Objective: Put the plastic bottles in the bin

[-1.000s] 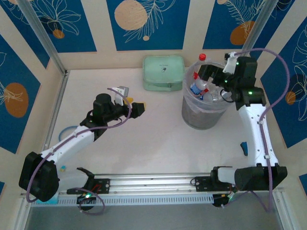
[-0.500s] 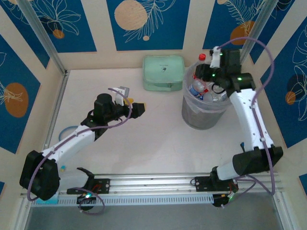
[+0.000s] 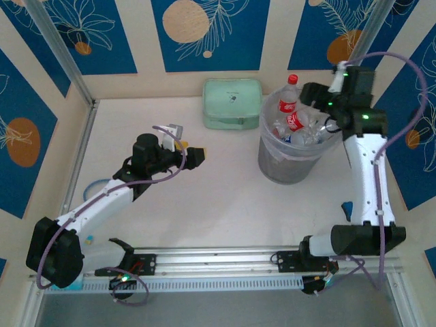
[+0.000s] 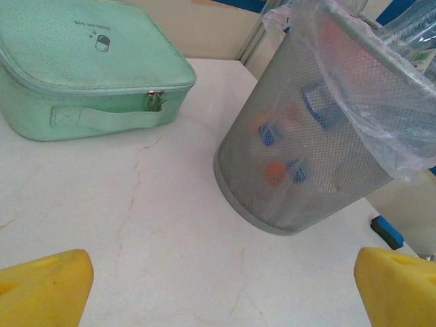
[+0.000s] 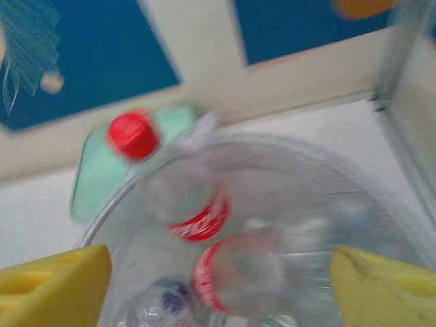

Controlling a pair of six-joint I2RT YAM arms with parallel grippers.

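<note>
Table (image 3: 225, 197) | bottles (image 5: 197, 211) in bin (image 4: 300, 157) blurred | left gripper (image 4: 221, 283) wide | right gripper (image 5: 218, 283) wide

The left arm (image 3: 102, 202) and the right arm (image 3: 368, 177) are built alike: slim white link shells joined by bulky, rounded black joint housings, each ending in a large black block at its base. A pale lilac cable (image 3: 390, 54) loops loosely along each arm from the base up to the wrist, and small green lights (image 3: 364, 116) glow on the right arm's black housings. The left hand (image 3: 196, 155) and the right hand (image 3: 306, 95) are black, and their fingers (image 4: 42, 291) are faced with thick, bright yellow pads with rounded corners.
</note>
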